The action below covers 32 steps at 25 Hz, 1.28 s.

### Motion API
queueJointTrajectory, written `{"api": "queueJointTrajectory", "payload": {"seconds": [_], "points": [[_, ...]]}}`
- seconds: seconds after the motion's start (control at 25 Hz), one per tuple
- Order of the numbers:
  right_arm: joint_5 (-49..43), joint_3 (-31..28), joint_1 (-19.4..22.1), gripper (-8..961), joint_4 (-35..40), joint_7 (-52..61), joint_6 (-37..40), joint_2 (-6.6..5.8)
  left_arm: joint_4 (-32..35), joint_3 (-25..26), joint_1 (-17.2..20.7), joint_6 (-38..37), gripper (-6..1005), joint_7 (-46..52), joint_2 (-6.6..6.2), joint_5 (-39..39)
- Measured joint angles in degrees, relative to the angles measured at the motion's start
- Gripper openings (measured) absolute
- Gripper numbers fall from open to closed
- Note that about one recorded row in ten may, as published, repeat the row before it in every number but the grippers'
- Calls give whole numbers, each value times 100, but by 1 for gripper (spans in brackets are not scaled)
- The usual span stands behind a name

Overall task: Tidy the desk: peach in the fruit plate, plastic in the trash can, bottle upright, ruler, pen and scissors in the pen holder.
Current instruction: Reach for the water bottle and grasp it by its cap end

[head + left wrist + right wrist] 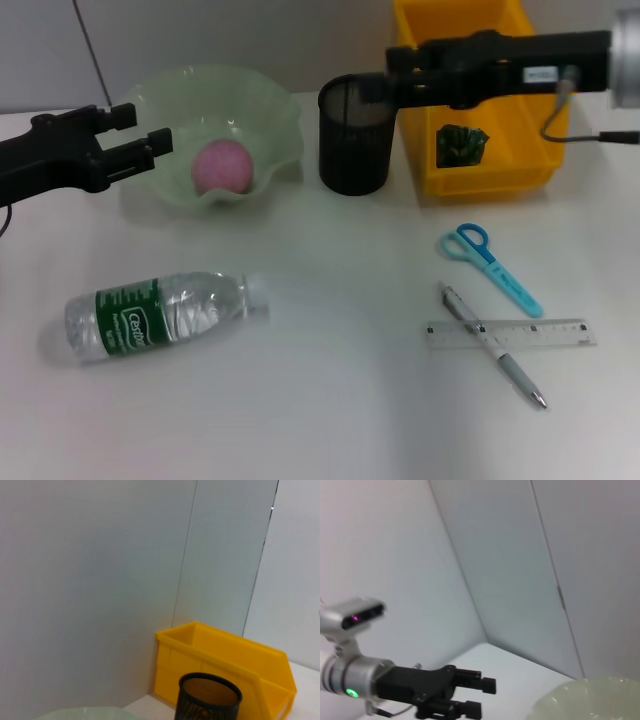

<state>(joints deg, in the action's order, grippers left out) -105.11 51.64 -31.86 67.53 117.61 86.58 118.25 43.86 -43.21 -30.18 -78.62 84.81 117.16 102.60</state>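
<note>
The bottle (165, 315) lies on its side near the front left of the desk (330, 400), cap pointing toward the middle, well apart from everything else. It looks like the next likely job for the left gripper (145, 145), which hangs released beside the fruit plate (150, 190) with the peach (222, 166) already resting inside. The round, smooth body could roll or squirt out if pinched off-centre, and tipping it up by the cap end may let it topple again.

The right gripper (400, 75) hovers over the pen holder (355, 150), right by the trash can (480, 175), where a dark green crumpled piece (460, 143) lies; its jaws are parted. Across on the right, the pen (495, 348) crosses the ruler (510, 333), touching it, so lifting one may drag the other. The thin, flat ruler offers little to grip. The scissors (490, 265) lie just beyond them, near but separate.

There is open desk around the bottle and in the middle. The pen holder stands tight between the plate's wavy rim and the bin wall, so a long item lowered at a slant could catch on its mesh rim or tip it.
</note>
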Motion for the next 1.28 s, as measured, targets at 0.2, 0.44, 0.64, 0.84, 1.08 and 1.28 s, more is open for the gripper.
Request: {"api": "queueJointTrajectory", "payload": {"seconds": [0.2,0.44,0.64,0.84,1.08,1.28], "points": [[81,-475,-14,741,-607,-567,762,-210,0,2,47,20,651,-17,0,-93],[47,-538,108,740,-962,-1398,1020,-304,0,30,65,30,650,-48,23,-111],[49,-586,220,740,-1003,-1585,996,-301,41,41,67,258,650,213,38,-84],[39,-614,233,740,-1003,-1728,1026,-295,108,39,102,550,649,375,75,-83],[35,-617,234,740,-1025,-1753,997,-283,160,45,186,863,648,626,111,-137],[12,-561,262,740,-1068,-2038,1038,-288,185,81,399,836,648,353,109,-677]]}}
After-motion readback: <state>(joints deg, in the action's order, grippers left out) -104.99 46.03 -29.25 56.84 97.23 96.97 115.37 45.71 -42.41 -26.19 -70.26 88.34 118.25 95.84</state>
